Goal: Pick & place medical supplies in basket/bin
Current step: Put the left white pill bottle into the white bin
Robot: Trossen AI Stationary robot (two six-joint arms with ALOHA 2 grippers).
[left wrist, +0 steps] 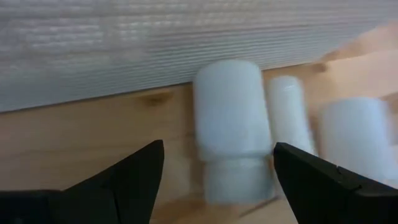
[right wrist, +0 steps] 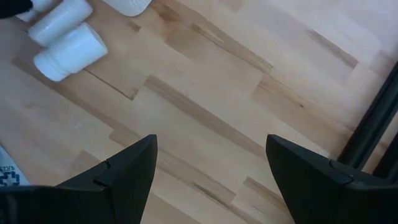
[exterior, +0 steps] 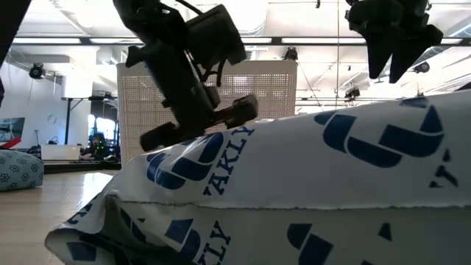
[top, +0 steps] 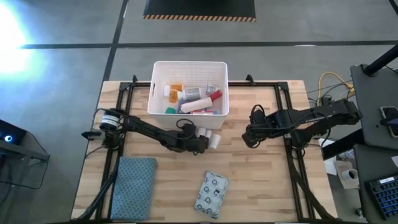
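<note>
Now | white bottles (top: 210,137) just beyond left gripper (top: 200,144) | fingers apart

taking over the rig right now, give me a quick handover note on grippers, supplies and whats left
Left gripper: open, low at the white bottles lying on the table just in front of the bin; nothing held.
Right gripper: open, empty, hovering over bare table to the bottles' right.
Done: the white bin holds several supplies, including an orange vial and a red tube.
Left: the white bottles, and the patterned packet near the front edge.
The blue-grey cloth lies front left.
</note>
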